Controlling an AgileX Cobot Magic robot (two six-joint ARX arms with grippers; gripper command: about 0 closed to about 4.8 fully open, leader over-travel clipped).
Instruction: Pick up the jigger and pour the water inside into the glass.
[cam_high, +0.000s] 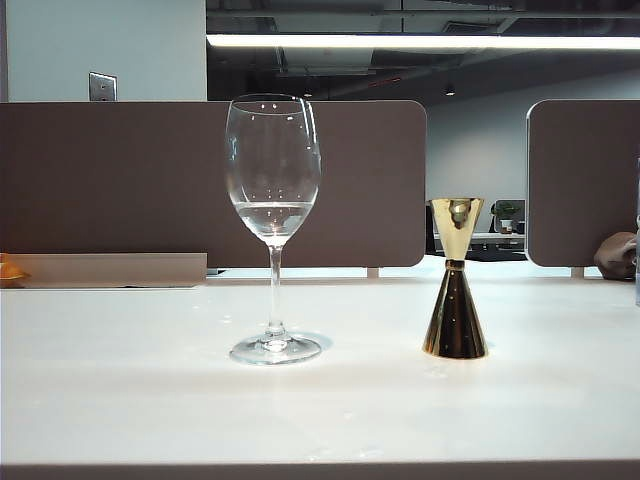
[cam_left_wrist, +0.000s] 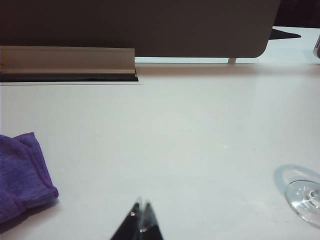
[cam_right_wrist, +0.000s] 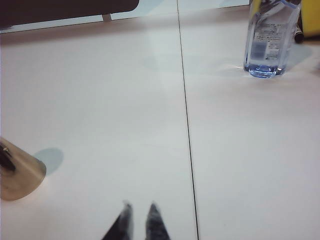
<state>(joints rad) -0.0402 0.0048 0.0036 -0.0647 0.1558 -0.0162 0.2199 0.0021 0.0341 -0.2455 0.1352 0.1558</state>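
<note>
The glass (cam_high: 273, 180) stands upright left of the table's middle, with a shallow pool of water (cam_high: 273, 215) low in its bowl. To its right the gold jigger (cam_high: 456, 290) stands upright on its wide dark cone. Neither gripper shows in the exterior view. In the left wrist view my left gripper (cam_left_wrist: 141, 202) is shut with its tips together and empty, and the glass's foot (cam_left_wrist: 305, 197) lies off to one side. In the right wrist view my right gripper (cam_right_wrist: 139, 206) has a narrow gap between its tips and holds nothing. The jigger's base (cam_right_wrist: 17, 175) sits apart from it at the frame edge.
A purple cloth (cam_left_wrist: 20, 172) lies on the white table (cam_high: 150, 400) near the left gripper. A clear plastic water bottle (cam_right_wrist: 267, 40) stands beyond the right gripper, past a dark seam (cam_right_wrist: 186, 125) in the tabletop. Brown partitions (cam_high: 350, 180) line the table's far edge.
</note>
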